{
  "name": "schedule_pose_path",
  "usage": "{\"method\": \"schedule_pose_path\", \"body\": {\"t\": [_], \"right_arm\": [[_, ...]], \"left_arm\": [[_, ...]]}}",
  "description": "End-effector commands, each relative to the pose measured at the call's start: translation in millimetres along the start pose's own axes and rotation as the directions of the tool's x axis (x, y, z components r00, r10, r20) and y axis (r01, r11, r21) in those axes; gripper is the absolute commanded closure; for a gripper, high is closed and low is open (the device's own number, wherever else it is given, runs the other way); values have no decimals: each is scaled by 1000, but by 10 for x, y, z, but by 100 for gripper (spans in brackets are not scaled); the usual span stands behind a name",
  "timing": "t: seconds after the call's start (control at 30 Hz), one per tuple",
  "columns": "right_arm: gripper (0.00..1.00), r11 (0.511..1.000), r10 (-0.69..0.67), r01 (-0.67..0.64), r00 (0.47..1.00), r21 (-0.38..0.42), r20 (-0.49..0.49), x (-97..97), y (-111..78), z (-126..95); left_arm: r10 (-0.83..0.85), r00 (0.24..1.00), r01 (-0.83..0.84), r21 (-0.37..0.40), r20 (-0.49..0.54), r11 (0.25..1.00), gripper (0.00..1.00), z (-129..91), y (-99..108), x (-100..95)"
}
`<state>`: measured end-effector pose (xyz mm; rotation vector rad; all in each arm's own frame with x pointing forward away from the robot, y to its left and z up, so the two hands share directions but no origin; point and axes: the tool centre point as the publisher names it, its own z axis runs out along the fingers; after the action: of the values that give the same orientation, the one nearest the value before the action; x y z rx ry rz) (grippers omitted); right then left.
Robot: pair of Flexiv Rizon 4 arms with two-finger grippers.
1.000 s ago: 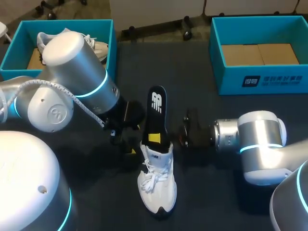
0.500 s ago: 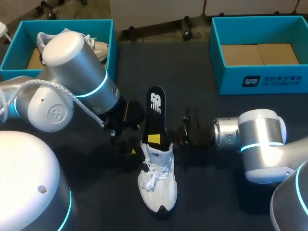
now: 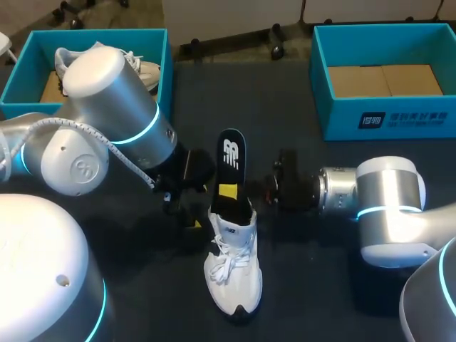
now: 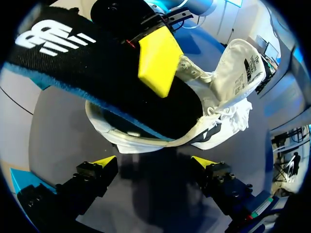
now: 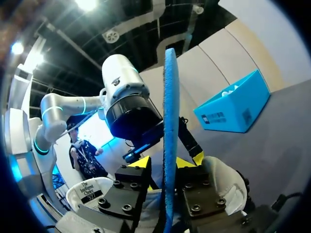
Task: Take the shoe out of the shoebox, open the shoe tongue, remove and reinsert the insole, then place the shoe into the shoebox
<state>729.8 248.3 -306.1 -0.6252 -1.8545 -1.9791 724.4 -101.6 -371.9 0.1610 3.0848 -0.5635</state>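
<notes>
Closing on the insole (image 3: 231, 153) from both faces, the right gripper (image 5: 164, 167) has its yellow tips on either side of that thin blade just above the white shoe (image 3: 232, 271). The insole's lower end is tucked into the shoe's opening, and its printed end stands clear above. The left gripper (image 4: 154, 162) sits just beside the shoe's heel, jaws spread wide, holding nothing. The shoe lies on the dark table (image 3: 142, 299), with the empty teal shoebox (image 3: 370, 117) well apart from it.

The insole looks light and floppy, with a black fabric top and blue foam edge. It would likely buckle if pushed from high up, so a hold low by the shoe's opening looks best. The shoe has a soft upper, loose laces and a firmer sole, and it may skid, so bracing its heel seems wise.
</notes>
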Motion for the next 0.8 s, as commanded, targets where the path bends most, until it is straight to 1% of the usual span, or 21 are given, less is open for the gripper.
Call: {"method": "schedule_pose_path", "body": {"t": [0.03, 0.07, 0.1, 0.27, 0.4, 0.5, 0.7, 0.8], "right_arm": [[88, 1000, 5, -5, 1000, -12, 4, -32, -3, 39], [98, 1000, 12, -12, 1000, -15, 5, -45, -7, 42], [100, 1000, 20, -20, 1000, -14, 4, -61, -18, 47], [100, 998, 60, -60, 998, 4, 2, -103, -121, 47], [100, 996, 91, -91, 996, 23, 3, -79, -227, 27], [100, 991, 124, -124, 992, 54, 3, -41, -314, 9], [100, 987, 149, -149, 989, 67, 2, -2, -444, -19], [100, 987, 152, -151, 988, 62, -4, -4, -462, -14]], "left_arm": [[0, 1000, 0, 0, 0, 1000, 0, 22, -5, -7], [0, 1000, 0, 0, 0, 1000, 0, 22, -5, -7], [0, 1000, 0, 0, 0, 1000, 0, 22, -5, -7], [0, 1000, 0, 0, 0, 1000, 0, 22, -5, -7], [0, 1000, 0, 0, 0, 1000, 0, 22, -5, -7], [0, 1000, 0, 0, 0, 1000, 0, 22, -5, -7], [0, 1000, 0, 0, 0, 1000, 0, 22, -5, -7], [0, 1000, 0, 0, 0, 1000, 0, 22, -5, -7]]}}
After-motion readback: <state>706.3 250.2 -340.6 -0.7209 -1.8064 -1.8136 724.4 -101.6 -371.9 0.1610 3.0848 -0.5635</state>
